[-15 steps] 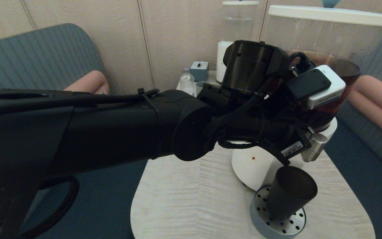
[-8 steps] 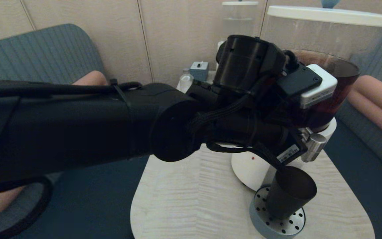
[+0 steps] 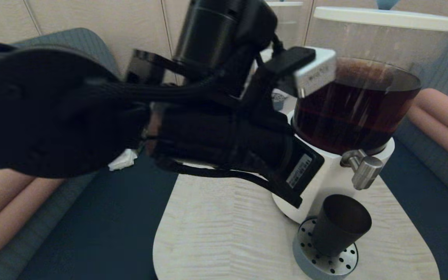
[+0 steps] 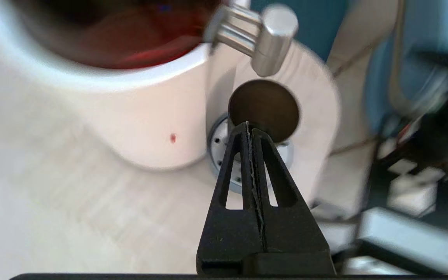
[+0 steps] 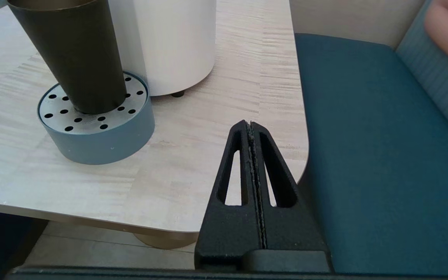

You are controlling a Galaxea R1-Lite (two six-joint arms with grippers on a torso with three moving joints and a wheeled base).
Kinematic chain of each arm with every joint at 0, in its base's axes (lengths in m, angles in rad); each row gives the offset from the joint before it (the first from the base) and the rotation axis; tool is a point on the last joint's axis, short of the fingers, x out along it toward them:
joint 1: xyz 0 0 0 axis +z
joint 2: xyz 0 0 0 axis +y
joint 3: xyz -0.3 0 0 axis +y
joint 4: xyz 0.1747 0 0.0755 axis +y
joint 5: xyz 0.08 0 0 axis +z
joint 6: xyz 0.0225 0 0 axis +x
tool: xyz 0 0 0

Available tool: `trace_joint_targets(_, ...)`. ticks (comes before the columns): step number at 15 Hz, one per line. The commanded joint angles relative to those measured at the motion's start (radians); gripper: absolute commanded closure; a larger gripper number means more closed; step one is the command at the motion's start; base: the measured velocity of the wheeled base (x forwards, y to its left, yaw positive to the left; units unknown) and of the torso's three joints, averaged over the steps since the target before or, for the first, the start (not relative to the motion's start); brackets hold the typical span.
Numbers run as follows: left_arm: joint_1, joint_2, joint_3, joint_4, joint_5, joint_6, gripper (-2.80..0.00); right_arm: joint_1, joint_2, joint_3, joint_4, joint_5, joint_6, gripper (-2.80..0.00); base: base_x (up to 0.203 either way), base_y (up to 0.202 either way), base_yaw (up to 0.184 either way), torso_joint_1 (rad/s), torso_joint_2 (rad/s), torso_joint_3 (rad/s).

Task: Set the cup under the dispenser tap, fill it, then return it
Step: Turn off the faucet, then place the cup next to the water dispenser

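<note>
- Standing upright on my screen is the cup (image 3: 340,225), on the perforated drip tray (image 3: 325,260), directly below the dispenser tap (image 3: 364,171).
- I see nothing gripping the cup; from the left wrist view its mouth (image 4: 263,111) is open and dark, and I cannot tell whether any liquid is in it.
- I read the large dispenser (image 3: 356,105) as holding dark red liquid in its clear tank, topped by a white lid, on a white base.
- I have the left gripper (image 4: 247,126) above the surface (image 3: 228,233), near the cup's rim, its jaws pressed together on nothing.
- I see the right gripper (image 5: 249,126) parked off the surface's edge, beside the blue seat (image 5: 364,155), jaws closed and empty.
</note>
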Motion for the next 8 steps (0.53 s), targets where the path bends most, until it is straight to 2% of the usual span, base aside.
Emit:
trace_joint_targets(1, 0.019, -0.121, 0.030, 0.002, 0.002, -0.128, 0.00, 0.000, 0.000, 0.010, -0.001, 0.000, 0.000, 0.00, 0.000, 0.000, 0.000, 0.000, 0.00, 0.000)
trace_joint_targets(2, 0.041, -0.162, 0.044, -0.002, 0.000, -0.188, 0.00, 0.000, 0.000, 0.011, -0.001, 0.000, 0.000, 0.00, 0.000, 0.000, 0.000, 0.000, 0.00, 0.000)
trace_joint_targets(4, 0.097, -0.239, 0.099, -0.017, -0.024, -0.248, 0.00, 0.000, 0.000, 0.011, -0.001, -0.001, 0.000, 0.00, 0.000, 0.000, 0.000, 0.000, 0.00, 0.000)
trace_joint_targets(6, 0.160, -0.345, 0.161, -0.019, -0.047, -0.257, 0.00, 0.000, 0.000, 0.011, -0.001, -0.001, 0.000, 0.00, 0.000, 0.000, 0.000, 0.000, 0.00, 0.000)
trace_joint_targets(8, 0.258, -0.483, 0.273, -0.009, -0.055, -0.235, 0.00, 0.000, 0.000, 0.011, -0.001, -0.001, 0.000, 0.00, 0.000, 0.000, 0.000, 0.000, 0.00, 0.000)
